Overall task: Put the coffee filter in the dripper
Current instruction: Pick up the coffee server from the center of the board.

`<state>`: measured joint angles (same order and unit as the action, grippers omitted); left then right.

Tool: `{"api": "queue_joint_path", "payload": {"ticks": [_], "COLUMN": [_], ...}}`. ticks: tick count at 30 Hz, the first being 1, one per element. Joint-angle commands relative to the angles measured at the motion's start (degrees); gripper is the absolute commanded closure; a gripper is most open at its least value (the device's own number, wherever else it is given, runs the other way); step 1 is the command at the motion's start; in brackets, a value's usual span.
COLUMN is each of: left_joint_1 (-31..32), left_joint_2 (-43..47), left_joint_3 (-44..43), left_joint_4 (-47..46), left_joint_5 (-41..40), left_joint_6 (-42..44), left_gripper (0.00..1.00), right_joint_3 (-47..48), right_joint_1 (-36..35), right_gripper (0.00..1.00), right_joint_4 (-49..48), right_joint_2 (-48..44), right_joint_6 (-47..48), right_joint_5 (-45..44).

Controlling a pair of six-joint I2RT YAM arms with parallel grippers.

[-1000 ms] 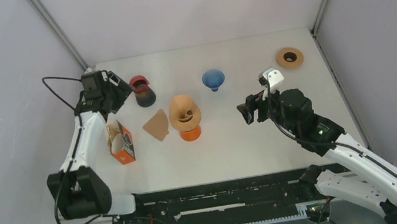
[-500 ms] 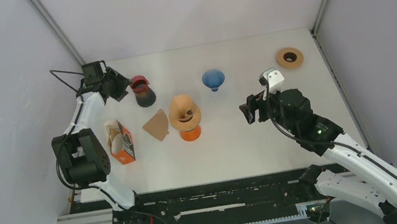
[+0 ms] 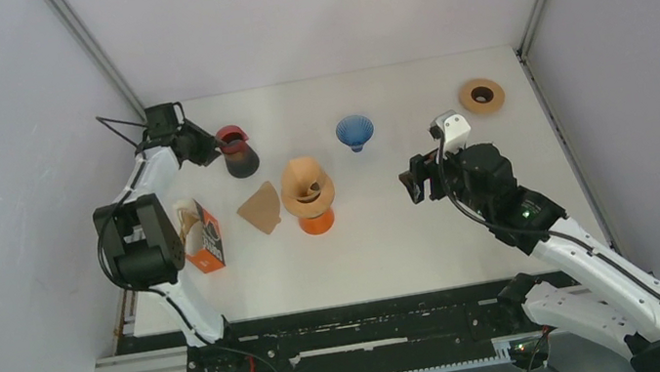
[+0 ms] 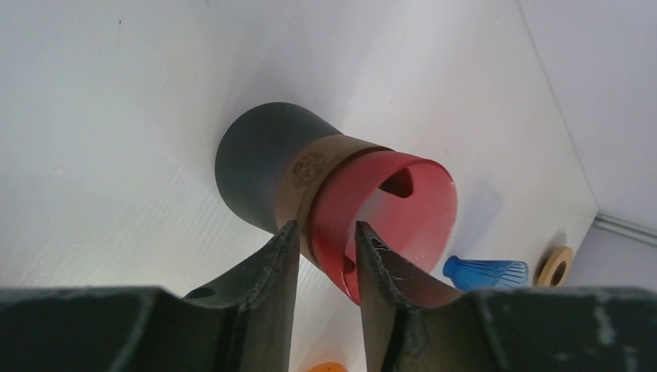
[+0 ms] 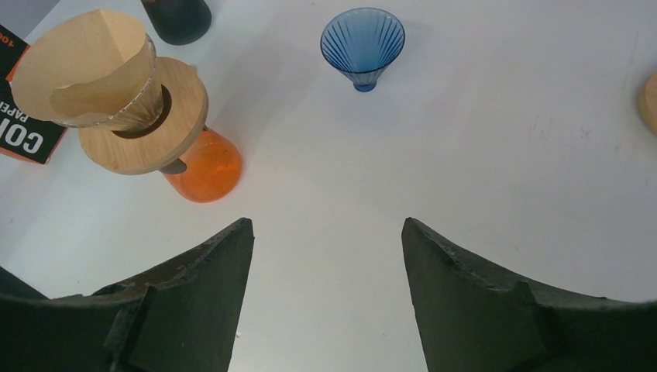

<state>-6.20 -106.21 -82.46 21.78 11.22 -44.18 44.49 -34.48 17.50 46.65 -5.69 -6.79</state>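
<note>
A red dripper [image 3: 231, 139] sits on a dark carafe [image 3: 243, 164] at the back left. My left gripper [image 3: 207, 147] is at its rim. In the left wrist view my left gripper [image 4: 325, 232] is closing on the red dripper's [image 4: 403, 209] wall, one finger outside and one inside. A loose brown coffee filter [image 3: 260, 208] lies flat on the table. Another filter [image 3: 304, 182] sits in a glass dripper with a wooden collar on an orange carafe [image 3: 317, 222]; it also shows in the right wrist view [image 5: 85, 66]. My right gripper [image 3: 415, 183] is open and empty, and hovers over bare table [image 5: 325, 225].
A blue dripper [image 3: 354, 131] stands upright at the back middle. A wooden ring [image 3: 481, 95] lies at the back right. An orange filter box [image 3: 202, 237] stands at the left, near the left arm. Grey walls enclose the table.
My left arm has swung back and its gripper has moved right onto the red dripper's rim. The right gripper has shifted only slightly.
</note>
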Motion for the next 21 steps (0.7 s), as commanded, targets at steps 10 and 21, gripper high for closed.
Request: {"api": "queue_joint_path", "payload": {"ticks": [10,21], "left_joint_1": [-0.3,-0.3], "left_joint_2": [-2.9,3.1], "left_joint_3": [-5.5,-4.9], "left_joint_4": [1.1,1.9], "left_joint_5": [1.1,-0.5], "left_joint_6": [1.0,3.4], "left_gripper": [0.79,1.0], "right_joint_3": [-0.4,-0.3], "right_joint_1": [1.3,1.3], "right_gripper": [0.21,0.21], "right_joint_4": [-2.7,-2.4], "right_joint_2": [0.0,-1.2], "right_joint_6": [-0.5,-0.9], "right_joint_5": [2.0,2.1]}}
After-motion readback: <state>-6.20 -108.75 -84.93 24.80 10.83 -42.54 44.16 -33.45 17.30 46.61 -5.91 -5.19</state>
